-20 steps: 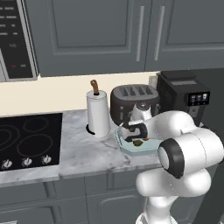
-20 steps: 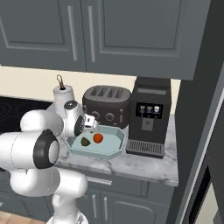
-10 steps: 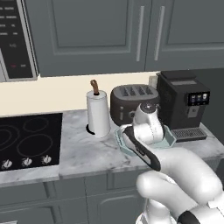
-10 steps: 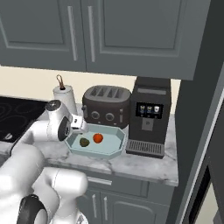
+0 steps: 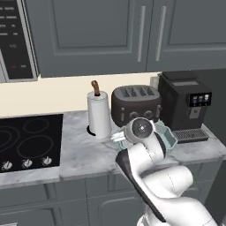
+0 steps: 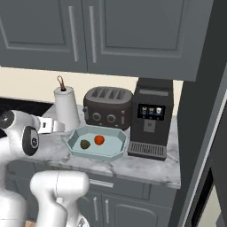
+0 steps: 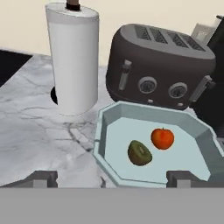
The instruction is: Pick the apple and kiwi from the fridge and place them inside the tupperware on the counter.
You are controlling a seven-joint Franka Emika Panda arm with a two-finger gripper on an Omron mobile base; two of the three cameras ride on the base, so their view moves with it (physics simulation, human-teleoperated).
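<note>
Where it lies beside the apple (image 7: 162, 138) (red-orange), the kiwi (image 7: 139, 153) looks brown-green

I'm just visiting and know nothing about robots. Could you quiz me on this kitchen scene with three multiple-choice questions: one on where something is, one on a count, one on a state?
1. Where does the kiwi lie?
A. On the cooktop
B. In the tupperware, beside the apple
C. On top of the toaster

2. How many fruits are in the tupperware?
A. One
B. Two
C. Four

3. What is the hand doing?
A. Gripping the apple
B. Gripping the paper towel roll
C. Open, holding nothing

Answers: 1 B, both fruits rest on the container's floor. 2 B, one apple and one kiwi. 3 C, its fingertips stand wide apart with nothing between them.
</note>
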